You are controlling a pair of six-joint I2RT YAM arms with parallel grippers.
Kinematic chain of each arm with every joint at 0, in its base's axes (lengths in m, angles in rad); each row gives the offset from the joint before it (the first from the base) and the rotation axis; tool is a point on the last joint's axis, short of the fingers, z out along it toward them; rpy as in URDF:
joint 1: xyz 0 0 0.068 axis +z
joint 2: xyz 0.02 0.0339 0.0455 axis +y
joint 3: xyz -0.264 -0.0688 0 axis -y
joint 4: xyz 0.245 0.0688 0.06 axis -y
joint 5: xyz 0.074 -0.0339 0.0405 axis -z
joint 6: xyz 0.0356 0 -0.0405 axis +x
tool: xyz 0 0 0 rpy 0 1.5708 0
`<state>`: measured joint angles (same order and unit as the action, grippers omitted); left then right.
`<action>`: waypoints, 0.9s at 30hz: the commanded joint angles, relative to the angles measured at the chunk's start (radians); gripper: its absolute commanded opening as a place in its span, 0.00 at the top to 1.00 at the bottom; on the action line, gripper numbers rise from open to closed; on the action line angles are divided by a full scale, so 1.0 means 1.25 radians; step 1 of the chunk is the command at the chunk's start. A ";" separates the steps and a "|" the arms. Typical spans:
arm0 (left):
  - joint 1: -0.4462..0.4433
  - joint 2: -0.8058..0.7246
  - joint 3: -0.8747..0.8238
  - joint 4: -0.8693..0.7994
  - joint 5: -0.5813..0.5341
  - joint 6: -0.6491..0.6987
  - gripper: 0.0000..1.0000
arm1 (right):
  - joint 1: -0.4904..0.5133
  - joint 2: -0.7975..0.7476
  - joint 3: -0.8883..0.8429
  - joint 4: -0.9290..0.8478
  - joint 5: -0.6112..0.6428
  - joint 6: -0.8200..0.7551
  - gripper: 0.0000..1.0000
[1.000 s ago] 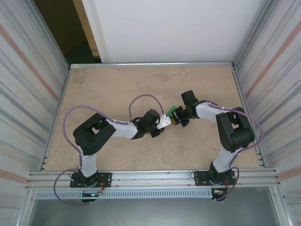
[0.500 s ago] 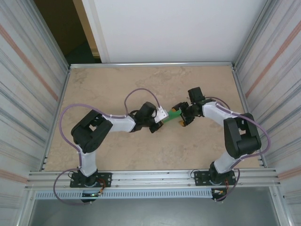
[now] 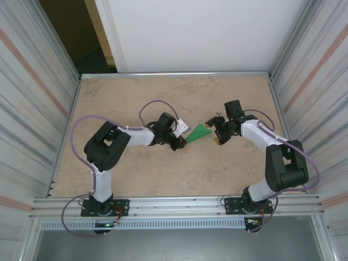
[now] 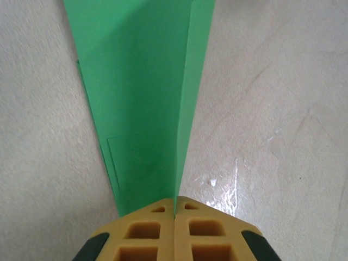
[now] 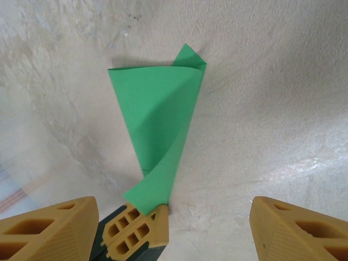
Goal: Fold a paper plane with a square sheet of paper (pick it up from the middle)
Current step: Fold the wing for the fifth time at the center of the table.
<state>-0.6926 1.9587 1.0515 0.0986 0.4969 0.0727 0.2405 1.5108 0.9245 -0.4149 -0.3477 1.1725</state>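
The sheet of paper [image 3: 200, 132] is bright green and folded into a narrow pointed wedge with layered flaps, lying low over the table's middle. My left gripper [image 3: 184, 140] is shut on its narrow tip. In the left wrist view the yellow fingertips [image 4: 157, 228] press together on the paper's edge, and the paper [image 4: 141, 98] fans out ahead of the left gripper [image 4: 175, 202]. My right gripper [image 3: 214, 132] stands open just right of the wide end, apart from it. In the right wrist view the paper [image 5: 157, 114] lies ahead of the right gripper [image 5: 175, 209], with one flap curling up.
The beige marbled table [image 3: 136, 98] is walled by pale striped panels at the left [image 3: 38, 109] and right [image 3: 315, 98]. An aluminium rail [image 3: 179, 204] runs along the near edge. The left gripper's shut fingers [image 5: 136, 231] show between my right fingers.
The right gripper opened, let go of the paper and drew back to the right. The left gripper closed fully on the paper's tip and more of the paper is now exposed.
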 commanded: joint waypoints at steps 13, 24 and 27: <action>0.056 0.041 0.030 0.002 0.162 -0.252 0.97 | 0.017 -0.064 -0.082 0.094 -0.029 -0.189 0.30; 0.063 0.058 0.046 0.001 0.215 -0.384 0.97 | 0.092 0.077 0.031 0.018 0.000 -0.303 0.28; 0.066 0.060 0.048 -0.004 0.216 -0.398 0.97 | 0.101 0.118 0.058 0.004 0.001 -0.314 0.29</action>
<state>-0.6186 2.0197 1.0882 0.1009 0.7364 -0.3798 0.3561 1.6218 0.9581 -0.3626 -0.3592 0.8280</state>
